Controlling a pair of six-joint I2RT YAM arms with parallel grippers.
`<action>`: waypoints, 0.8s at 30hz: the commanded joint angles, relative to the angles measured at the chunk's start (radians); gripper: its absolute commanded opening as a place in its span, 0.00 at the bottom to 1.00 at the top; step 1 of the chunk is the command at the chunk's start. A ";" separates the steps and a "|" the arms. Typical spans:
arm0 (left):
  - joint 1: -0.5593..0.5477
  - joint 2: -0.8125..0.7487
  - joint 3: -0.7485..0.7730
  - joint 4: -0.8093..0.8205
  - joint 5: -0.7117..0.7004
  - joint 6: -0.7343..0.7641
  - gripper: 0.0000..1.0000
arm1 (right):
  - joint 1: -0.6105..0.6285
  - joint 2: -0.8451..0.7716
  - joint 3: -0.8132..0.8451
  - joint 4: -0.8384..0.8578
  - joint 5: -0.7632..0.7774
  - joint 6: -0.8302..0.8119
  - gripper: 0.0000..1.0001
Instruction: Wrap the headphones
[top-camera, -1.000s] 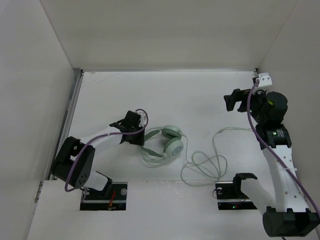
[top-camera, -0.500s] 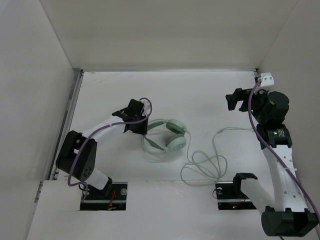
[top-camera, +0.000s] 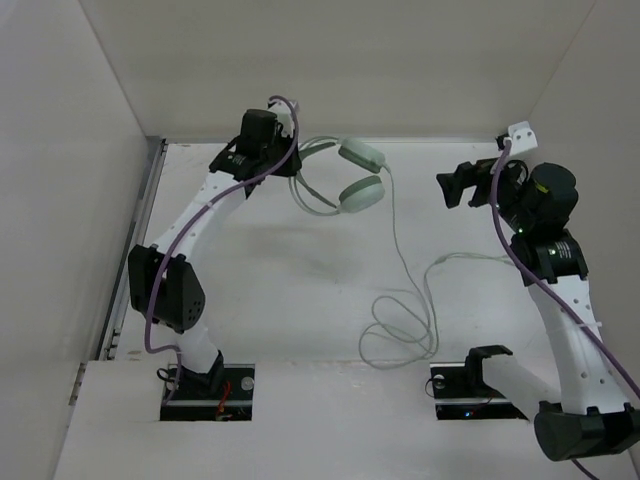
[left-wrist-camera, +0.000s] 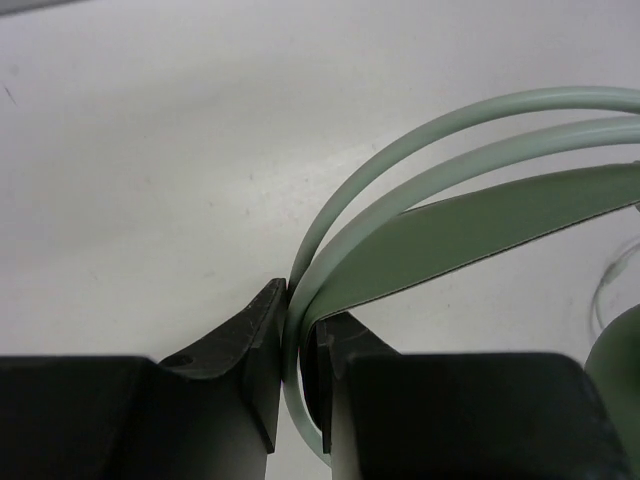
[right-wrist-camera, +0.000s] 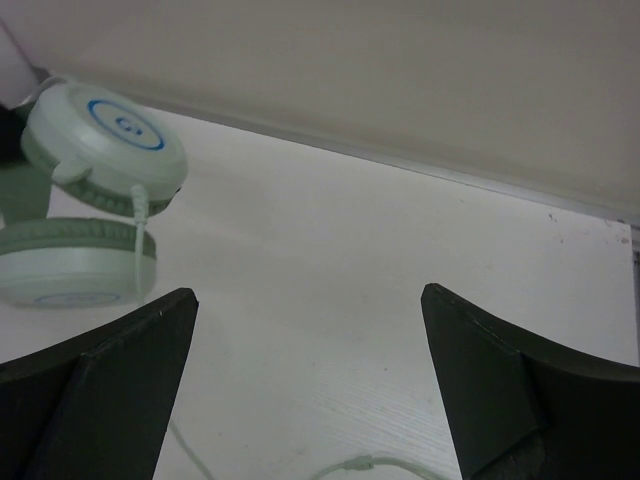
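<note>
The pale mint-green headphones (top-camera: 350, 175) hang in the air near the back wall, held by their thin headband (left-wrist-camera: 430, 190). My left gripper (top-camera: 285, 165) is shut on the headband, which sits pinched between its black fingers (left-wrist-camera: 262, 350). The two ear cups (right-wrist-camera: 95, 190) dangle right of it. The thin pale cable (top-camera: 400, 260) drops from the cups to loose loops on the table (top-camera: 405, 335). My right gripper (top-camera: 448, 190) is open and empty, raised at the right, facing the cups; a stretch of cable (right-wrist-camera: 370, 463) lies below it.
White walls close in the table (top-camera: 250, 300) at the back and both sides. Purple robot cables run along both arms. Two black base mounts (top-camera: 470, 385) sit at the near edge.
My left arm has lifted the headphones off the table and carried them up and back toward the rear wall. The cable now trails upward. My right gripper shifted slightly left.
</note>
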 joint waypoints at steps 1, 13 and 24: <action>0.031 0.029 0.154 0.007 0.026 -0.003 0.00 | 0.064 0.015 0.081 0.018 -0.045 -0.054 1.00; 0.054 0.110 0.436 -0.052 0.053 0.005 0.00 | 0.273 0.107 0.095 0.053 -0.114 -0.087 1.00; 0.077 0.066 0.530 -0.066 0.096 -0.012 0.00 | 0.388 0.196 0.023 0.239 -0.096 -0.112 1.00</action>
